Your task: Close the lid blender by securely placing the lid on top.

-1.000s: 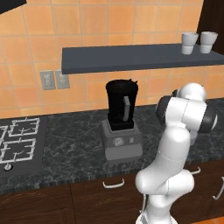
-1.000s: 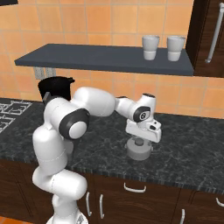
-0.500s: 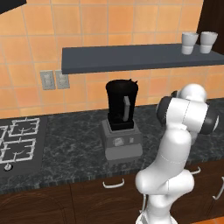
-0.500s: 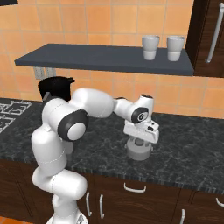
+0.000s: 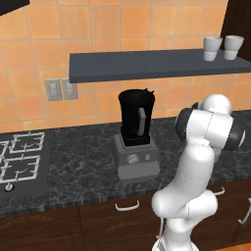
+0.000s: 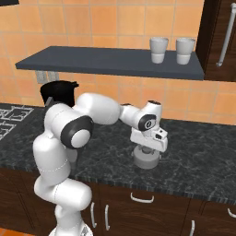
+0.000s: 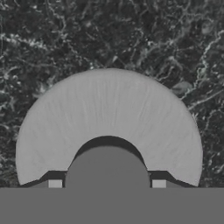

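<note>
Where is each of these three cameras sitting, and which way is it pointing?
Left base view: behind the arm's left, facing the blender on the counter; white arm lower right.
Right base view: behind its right, facing the gripper over the lid; arm lower left.
Hand view: on the hand, looking down at the lid; finger tips below.
Both base views share the shelf with two cups.

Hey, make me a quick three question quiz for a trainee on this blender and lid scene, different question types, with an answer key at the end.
1. True or false: the lid already sits on the blender.
2. Multiple choice: the gripper is A) above the stove burners, B) down over the lid on the counter, C) at the shelf.
3. Fill in: on the shelf stand two white ____.

Key
1. False; it lies on the counter, apart from the blender, whose jar is open.
2. B; its fingers sit on either side of the lid's centre knob.
3. cups
</note>
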